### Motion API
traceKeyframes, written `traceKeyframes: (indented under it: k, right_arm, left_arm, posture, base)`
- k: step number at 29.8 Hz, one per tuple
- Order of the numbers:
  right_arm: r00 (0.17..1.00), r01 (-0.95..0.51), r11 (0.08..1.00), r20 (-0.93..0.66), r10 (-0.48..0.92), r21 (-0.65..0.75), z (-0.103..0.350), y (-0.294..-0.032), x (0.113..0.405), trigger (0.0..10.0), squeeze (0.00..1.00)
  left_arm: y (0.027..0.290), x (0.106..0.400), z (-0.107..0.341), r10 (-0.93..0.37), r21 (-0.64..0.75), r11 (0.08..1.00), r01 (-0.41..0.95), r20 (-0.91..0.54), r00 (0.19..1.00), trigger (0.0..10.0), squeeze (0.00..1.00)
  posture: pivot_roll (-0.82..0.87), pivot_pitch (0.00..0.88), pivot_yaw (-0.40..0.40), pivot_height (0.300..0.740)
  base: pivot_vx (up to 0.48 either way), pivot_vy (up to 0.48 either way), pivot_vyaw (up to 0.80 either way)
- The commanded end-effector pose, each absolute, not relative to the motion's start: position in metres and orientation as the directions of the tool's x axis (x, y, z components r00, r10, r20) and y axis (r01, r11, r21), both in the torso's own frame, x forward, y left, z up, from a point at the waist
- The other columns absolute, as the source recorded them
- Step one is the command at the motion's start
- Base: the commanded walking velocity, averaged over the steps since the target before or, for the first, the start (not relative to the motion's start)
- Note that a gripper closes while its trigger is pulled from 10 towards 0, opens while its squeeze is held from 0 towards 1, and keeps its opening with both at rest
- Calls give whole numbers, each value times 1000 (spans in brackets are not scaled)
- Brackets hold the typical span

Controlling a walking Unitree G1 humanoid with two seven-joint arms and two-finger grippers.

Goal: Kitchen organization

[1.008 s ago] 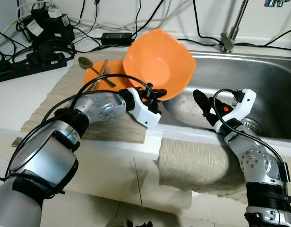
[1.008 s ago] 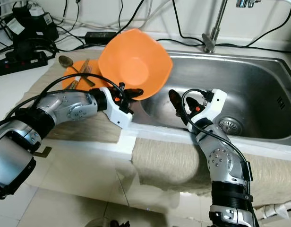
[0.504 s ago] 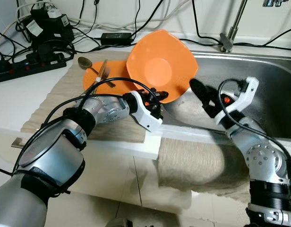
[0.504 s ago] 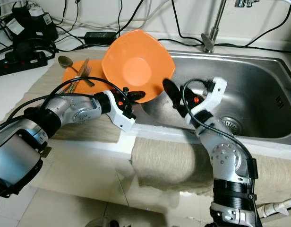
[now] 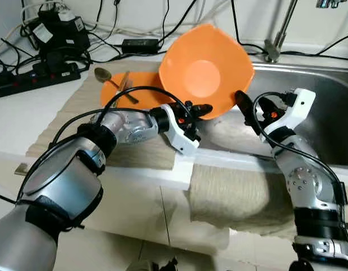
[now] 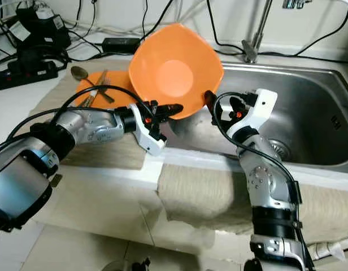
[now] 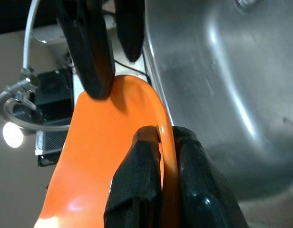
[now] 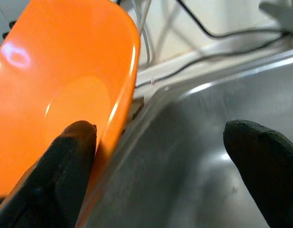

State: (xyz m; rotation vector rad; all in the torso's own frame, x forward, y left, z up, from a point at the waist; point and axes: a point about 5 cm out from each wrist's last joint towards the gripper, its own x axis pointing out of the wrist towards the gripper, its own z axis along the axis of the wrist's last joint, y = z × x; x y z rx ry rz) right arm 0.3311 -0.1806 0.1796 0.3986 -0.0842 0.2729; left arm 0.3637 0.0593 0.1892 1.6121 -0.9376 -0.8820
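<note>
An orange bowl (image 5: 205,70) stands tilted on edge above the left rim of the steel sink (image 5: 315,90), its hollow facing me. My left gripper (image 5: 202,109) is shut on the bowl's lower rim; the left wrist view has both fingers (image 7: 137,185) pinching the rim. My right gripper (image 5: 250,106) is open at the bowl's right edge. In the right wrist view one finger (image 8: 65,175) lies against the bowl (image 8: 51,85) and the other hangs apart over the sink basin. An orange plate (image 5: 114,93) with a spoon (image 5: 104,74) and a fork lies on the mat behind.
A faucet (image 5: 278,34) stands at the sink's back. A power strip (image 5: 33,76), adapters and several cables crowd the back left counter. A beige towel (image 5: 230,192) hangs over the counter's front edge. The woven mat (image 5: 66,113) covers the counter left of the sink.
The left gripper has lifted the bowl higher and to the right, more upright. The right gripper has risen from inside the sink to the bowl's right rim.
</note>
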Motion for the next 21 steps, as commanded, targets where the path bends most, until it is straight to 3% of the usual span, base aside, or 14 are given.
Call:
traceKeyframes:
  k: [1,21]
  right_arm:
    - [960,-277,890,135,244,362,180,-178,335,10000,0]
    - [971,-217,912,175,165,348,177,-166,361,10000,0]
  left_arm:
    - [52,364,213,-922,974,-83,-211,5,386,0,0]
    - [36,350,226,-966,981,34,-189,81,245,0,0]
  posture:
    - [-20,0,79,740]
    - [-11,0,72,740]
  base:
    - [0,0,0]
    - [0,0,0]
